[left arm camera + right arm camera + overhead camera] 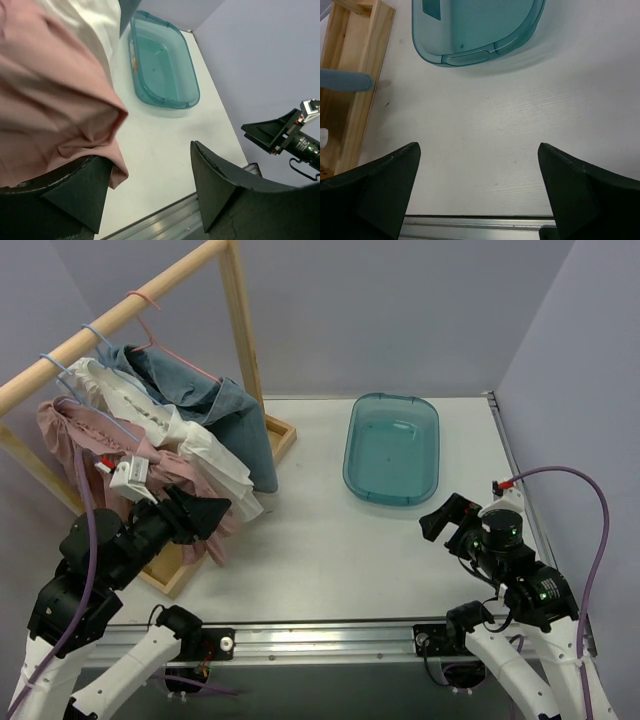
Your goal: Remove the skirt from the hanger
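Observation:
A pink skirt [75,435] hangs at the near end of a wooden rail [110,318]. A white garment [190,435] and a blue one [215,405] hang behind it. My left gripper [215,510] is open right at the pink skirt's lower edge. In the left wrist view the pink cloth [50,100] drapes over the left finger [75,195] and its hem hangs just inside the open left gripper [150,185]. My right gripper [435,520] is open and empty over bare table, as the right wrist view [477,170] shows.
A teal plastic bin [350,455] stands at the table's middle back; it also shows in the left wrist view [137,82] and the right wrist view [470,55]. The rack's wooden base [280,435] lies along the left side. The metal rail of the arm bases runs along the near edge.

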